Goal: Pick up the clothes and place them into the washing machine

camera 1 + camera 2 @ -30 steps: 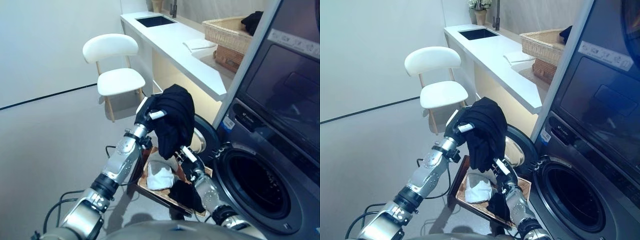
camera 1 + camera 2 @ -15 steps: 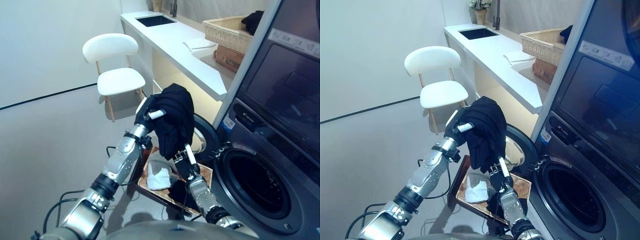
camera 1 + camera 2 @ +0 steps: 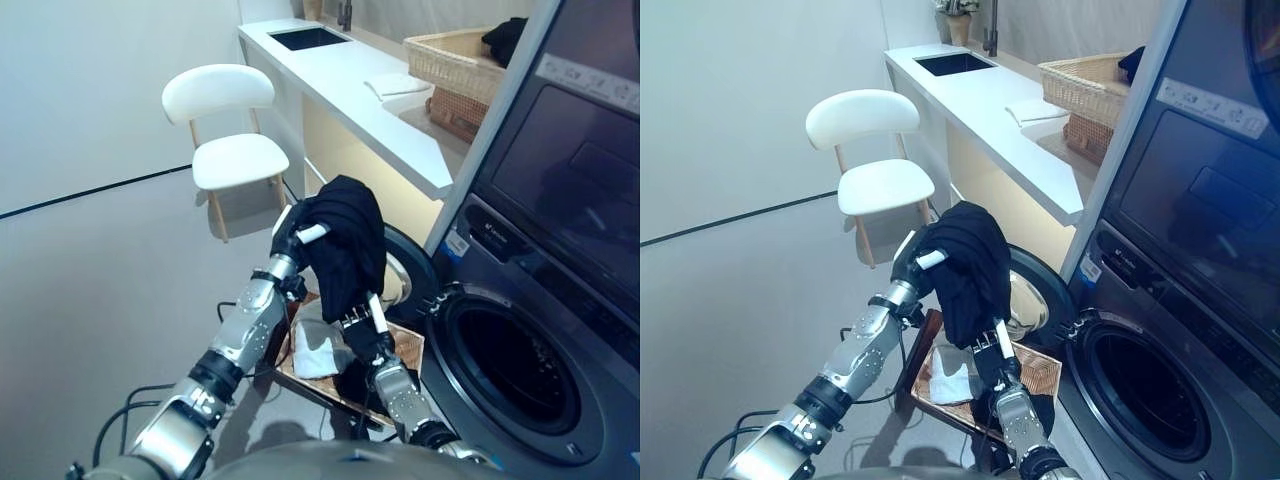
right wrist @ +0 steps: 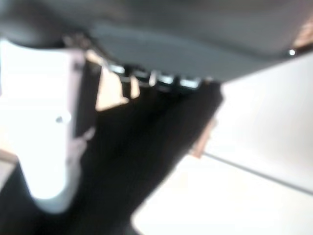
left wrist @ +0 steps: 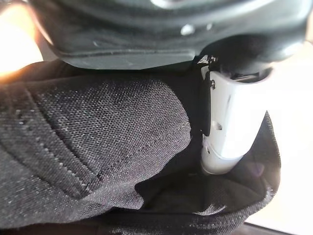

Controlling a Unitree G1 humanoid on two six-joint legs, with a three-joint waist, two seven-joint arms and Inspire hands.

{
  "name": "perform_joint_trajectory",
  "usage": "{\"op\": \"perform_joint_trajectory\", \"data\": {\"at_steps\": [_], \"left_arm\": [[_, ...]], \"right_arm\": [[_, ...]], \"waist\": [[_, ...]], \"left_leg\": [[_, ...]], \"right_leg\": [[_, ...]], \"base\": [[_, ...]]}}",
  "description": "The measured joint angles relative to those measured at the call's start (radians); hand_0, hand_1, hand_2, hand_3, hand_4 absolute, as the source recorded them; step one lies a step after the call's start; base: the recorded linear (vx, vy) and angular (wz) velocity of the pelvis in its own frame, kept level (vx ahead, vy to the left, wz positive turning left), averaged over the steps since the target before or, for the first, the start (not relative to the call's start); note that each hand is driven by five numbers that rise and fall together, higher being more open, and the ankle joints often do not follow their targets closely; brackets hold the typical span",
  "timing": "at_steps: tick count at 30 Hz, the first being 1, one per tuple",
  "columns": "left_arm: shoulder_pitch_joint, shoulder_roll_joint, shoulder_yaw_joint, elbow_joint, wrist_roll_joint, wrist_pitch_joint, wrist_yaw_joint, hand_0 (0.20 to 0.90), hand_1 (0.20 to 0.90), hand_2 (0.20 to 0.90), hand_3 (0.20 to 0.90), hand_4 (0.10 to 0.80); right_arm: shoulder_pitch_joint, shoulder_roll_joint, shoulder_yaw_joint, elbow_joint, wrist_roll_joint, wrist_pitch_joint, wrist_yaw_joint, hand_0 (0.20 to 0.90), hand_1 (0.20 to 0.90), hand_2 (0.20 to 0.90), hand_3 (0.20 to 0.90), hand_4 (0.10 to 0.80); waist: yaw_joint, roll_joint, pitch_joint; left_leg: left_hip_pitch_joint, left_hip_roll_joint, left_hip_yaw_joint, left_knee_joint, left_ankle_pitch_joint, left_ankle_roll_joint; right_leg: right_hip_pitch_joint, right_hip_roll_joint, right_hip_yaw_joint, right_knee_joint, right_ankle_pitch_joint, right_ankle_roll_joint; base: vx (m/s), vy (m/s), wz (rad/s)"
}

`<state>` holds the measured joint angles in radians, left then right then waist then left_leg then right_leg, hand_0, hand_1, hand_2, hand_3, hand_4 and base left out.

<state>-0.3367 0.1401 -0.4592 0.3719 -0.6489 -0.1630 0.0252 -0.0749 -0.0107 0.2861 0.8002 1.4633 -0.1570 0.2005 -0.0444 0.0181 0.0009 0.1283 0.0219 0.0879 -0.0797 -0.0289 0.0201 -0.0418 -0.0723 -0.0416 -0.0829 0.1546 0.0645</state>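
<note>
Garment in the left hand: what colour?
Black garment, held by the left hand; clearest in left eye view.

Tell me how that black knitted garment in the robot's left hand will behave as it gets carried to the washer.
Probably floppy: the black knitted garment drapes in folds over the left hand and hangs below it. Likely light, since one hand holds it up. It may snag rather than slip; the weave looks coarse in the left wrist view.

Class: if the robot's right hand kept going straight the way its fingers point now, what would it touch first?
Most likely the black garment held up by the left hand: the right hand points forward and somewhat down, its fingertips right at its hanging lower edge, though depth is unclear.
</note>
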Motion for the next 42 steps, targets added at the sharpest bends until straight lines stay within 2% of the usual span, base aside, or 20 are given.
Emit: {"op": "perform_joint_trajectory", "data": {"at_steps": [9,15,26,27,28,29,42], "left_arm": [[0.001,-0.011,-0.033,0.066,-0.001,0.0,0.016,0.2,0.2,0.2,0.2,0.3],[0.001,-0.012,-0.035,0.093,0.004,-0.001,0.018,0.2,0.2,0.2,0.2,0.3],[0.001,-0.012,-0.037,0.107,0.014,0.0,0.021,0.2,0.2,0.2,0.2,0.3],[0.001,-0.011,-0.038,0.107,0.02,-0.001,0.021,0.45,0.45,0.45,0.45,0.478],[0.001,-0.01,-0.038,0.108,0.027,0.0,0.021,0.521,0.521,0.521,0.521,0.529],[0.001,-0.008,-0.039,0.108,0.034,0.0,0.022,0.9,0.9,0.9,0.9,0.8],[0.001,-0.007,-0.066,0.11,0.07,0.0,0.04,0.9,0.9,0.9,0.9,0.8]], "right_arm": [[0.024,0.019,-0.001,-0.023,0.039,-0.018,0.016,0.9,0.9,0.9,0.9,0.8],[0.041,0.024,-0.001,-0.023,0.045,-0.022,0.017,0.9,0.9,0.9,0.9,0.8],[0.041,0.026,-0.001,-0.023,0.046,-0.038,0.017,0.9,0.9,0.9,0.9,0.8],[0.045,0.025,-0.001,-0.031,0.047,-0.039,0.018,0.9,0.9,0.9,0.9,0.8],[0.05,0.025,-0.001,-0.04,0.047,-0.039,0.018,0.9,0.9,0.9,0.9,0.8],[0.055,0.026,-0.001,-0.051,0.048,-0.041,0.02,0.9,0.9,0.9,0.9,0.8],[0.061,0.025,-0.002,-0.061,0.058,-0.042,0.02,0.9,0.9,0.9,0.9,0.8]], "waist": [[-0.002,-0.007,-0.005],[-0.003,-0.026,-0.017],[-0.004,-0.026,-0.018],[-0.005,-0.026,-0.018],[-0.006,-0.026,-0.018],[-0.006,-0.026,-0.018],[-0.024,-0.018,-0.023]], "left_leg": [[0.001,0.0,0.001,0.0,0.0,0.0],[0.0,0.0,0.002,0.0,0.0,0.0],[0.0,0.0,0.002,0.0,0.0,0.0],[0.0,0.0,0.002,0.0,0.0,0.0],[0.0,0.0,0.002,0.0,0.0,0.0],[0.0,0.0,0.002,0.0,0.0,0.0],[-0.002,0.0,0.002,0.0,0.0,0.0]], "right_leg": [[0.0,0.0,0.001,0.0,-0.003,0.004],[-0.001,0.0,0.002,0.0,-0.004,0.005],[-0.001,0.0,0.002,0.0,-0.003,0.005],[-0.001,0.0,0.002,0.0,-0.003,0.005],[-0.001,0.0,0.002,0.0,-0.003,0.005],[-0.001,0.0,0.002,0.0,-0.004,0.005],[-0.002,0.0,0.002,0.0,-0.003,0.005]], "base": [[0.006,-0.006,-0.03],[0.0,0.0,0.0],[0.002,0.0,0.01],[0.0,0.0,0.0],[0.0,0.0,0.0],[0.0,0.0,0.0],[0.0,0.0,0.0]]}}
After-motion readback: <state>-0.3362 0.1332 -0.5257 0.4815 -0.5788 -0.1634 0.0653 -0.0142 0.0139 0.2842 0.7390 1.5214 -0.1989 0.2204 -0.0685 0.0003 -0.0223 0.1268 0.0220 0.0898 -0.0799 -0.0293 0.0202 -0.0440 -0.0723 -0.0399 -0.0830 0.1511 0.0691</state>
